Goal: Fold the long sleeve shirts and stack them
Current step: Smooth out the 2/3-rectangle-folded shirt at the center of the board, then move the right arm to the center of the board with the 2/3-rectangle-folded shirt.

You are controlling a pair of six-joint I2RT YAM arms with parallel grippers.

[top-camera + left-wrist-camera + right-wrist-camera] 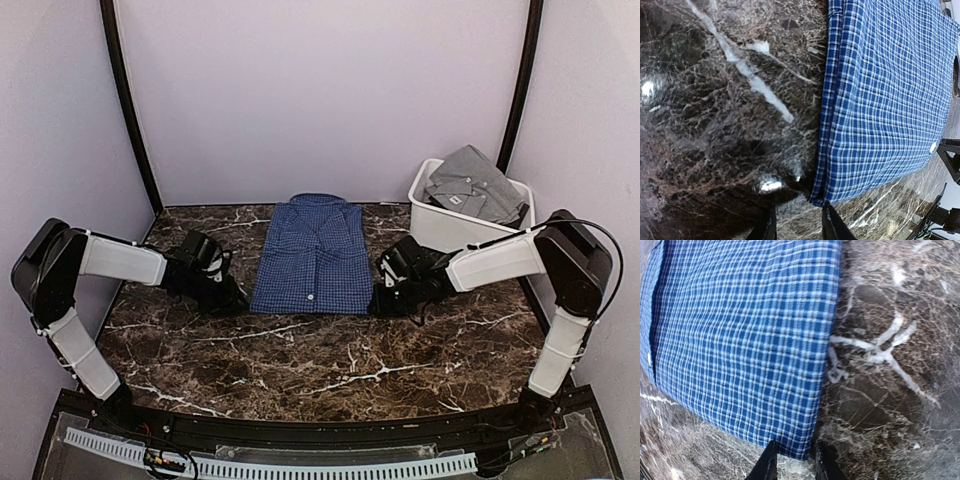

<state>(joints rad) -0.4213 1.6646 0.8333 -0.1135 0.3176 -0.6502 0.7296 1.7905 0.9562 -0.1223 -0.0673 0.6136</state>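
The navy-blue checked shirt (315, 255) lies folded flat in the middle of the marble table, collar away from me. The grey shirt (478, 182) lies crumpled in the white bin (432, 222) at the back right. My left gripper (236, 298) is low at the shirt's near left corner. In the left wrist view it (797, 229) is open, with that corner (821, 196) just ahead of one finger (834, 226). My right gripper (386, 300) is low at the near right corner. In the right wrist view it (796, 465) is open, its jaws either side of the corner (801, 447).
The table (330, 360) is dark brown marble with white veins. Lilac walls with black posts close in the back and sides. A white cable rail (280, 465) runs along the near edge.
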